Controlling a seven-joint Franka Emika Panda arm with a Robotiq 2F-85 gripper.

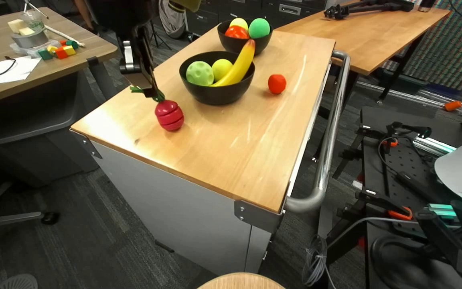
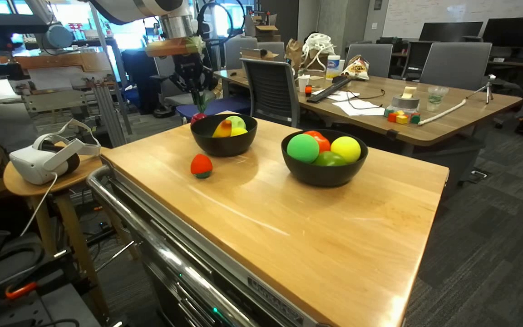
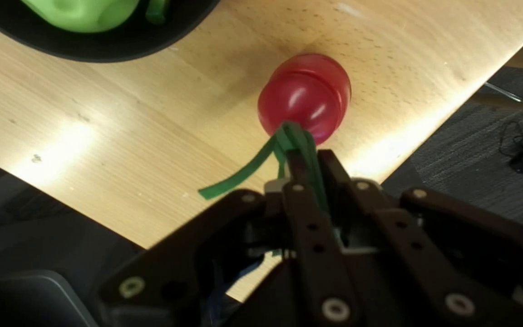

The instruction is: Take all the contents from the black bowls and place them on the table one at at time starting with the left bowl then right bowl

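A red, round radish-like piece (image 1: 169,115) with green ribbon leaves sits at table level near a corner of the table (image 1: 231,160). My gripper (image 3: 310,156) points down over it, the leaves (image 3: 239,179) pinched in the narrow space between its fingertips. Beside it, a black bowl (image 1: 219,96) holds a banana (image 1: 241,64), a dimpled green ball (image 1: 199,74) and a yellow ball (image 1: 221,68). Farther along, the second black bowl (image 2: 325,175) contains green (image 2: 303,148), yellow (image 2: 346,149), red and dark green pieces. A red-orange fruit (image 2: 201,165) lies on the tabletop.
A metal rail (image 1: 337,120) runs along one side of the table. Past the opposite side stands a desk (image 2: 466,104) with blocks, tape and papers. A stool (image 2: 16,177) carries a white headset (image 2: 50,156).
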